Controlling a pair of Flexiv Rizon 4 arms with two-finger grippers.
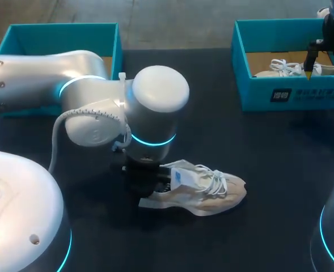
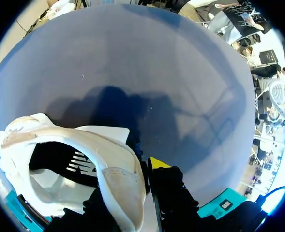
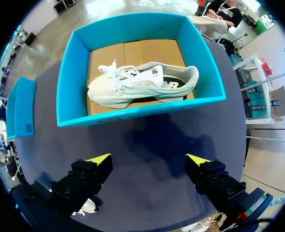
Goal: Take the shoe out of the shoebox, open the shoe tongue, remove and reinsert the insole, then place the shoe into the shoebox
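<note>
A beige shoe (image 1: 203, 190) with white laces stands upright on the dark table, toe to the right. My left gripper (image 2: 132, 173) is shut on its heel collar (image 2: 114, 164), one yellow fingertip (image 2: 157, 163) showing outside the collar. In the head view that gripper is partly hidden under its wrist (image 1: 152, 107). A second white shoe (image 3: 142, 83) lies in the teal shoebox (image 1: 286, 93) at the back right. My right gripper (image 3: 147, 159) stands open on the near side of that box, nothing between its fingers; in the head view the right gripper (image 1: 316, 59) is over the box.
Another teal box (image 1: 59, 39) sits at the back left, partly behind my left arm. Bare dark table (image 1: 240, 141) lies between the shoe and the right box.
</note>
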